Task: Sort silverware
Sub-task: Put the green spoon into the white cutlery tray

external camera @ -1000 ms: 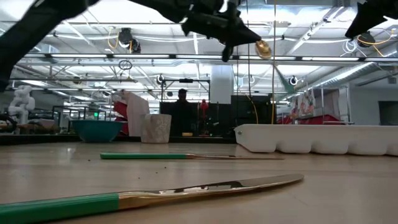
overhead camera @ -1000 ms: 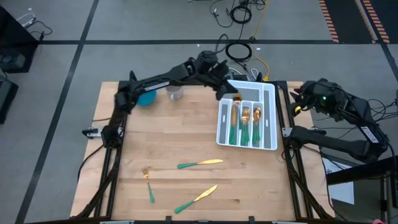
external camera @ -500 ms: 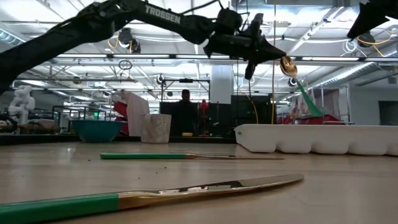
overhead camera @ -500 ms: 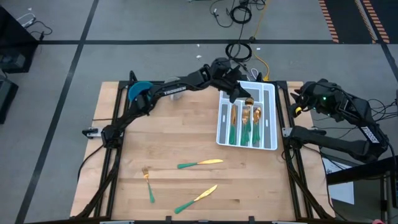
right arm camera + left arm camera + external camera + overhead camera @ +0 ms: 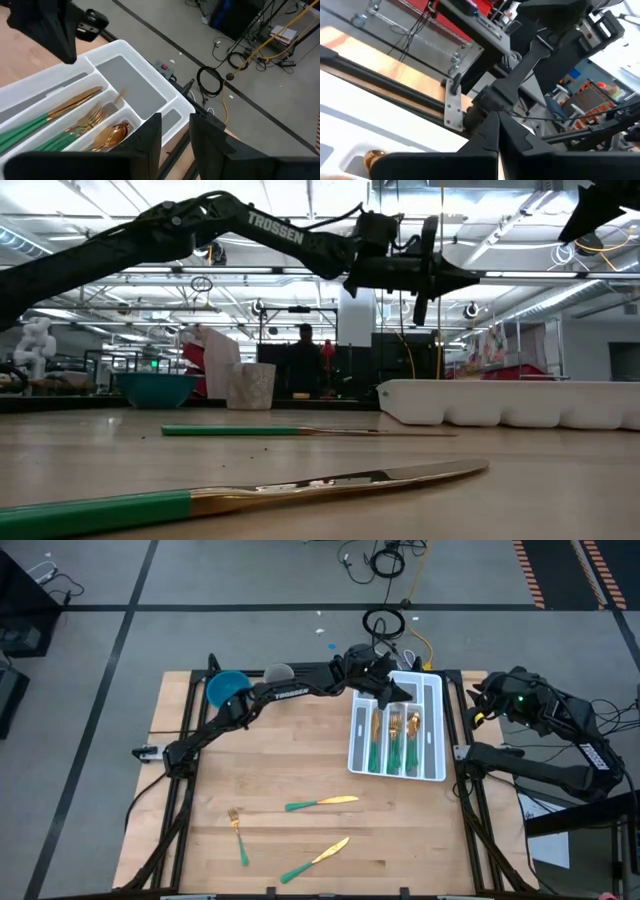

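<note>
High view shows the left gripper extended over the far end of the white plastic divided tray, which sits at the right side of the wooden table. Its fingers are pressed fully together with nothing visible between them — consistent with a piece delivered and the gripper now empty. The low view confirms this: the gripper hangs above the tray, clear of its rim, with no utensil in its jaws.

The tray's long compartments run parallel so that each type lies handle-aligned. Sorted gold-headed, teal-handled silverware fills the middle slots; the right wrist view shows knives, forks and spoons each in a separate channel, heads toward the far end.

Three pieces remain loose on the near half of the table, well apart from the tray:
- a knife
- a second knife
- a small fork

The right gripper waits over the table's right edge, fingers slightly parted and holding nothing — positioned out of the left arm's path.
</note>
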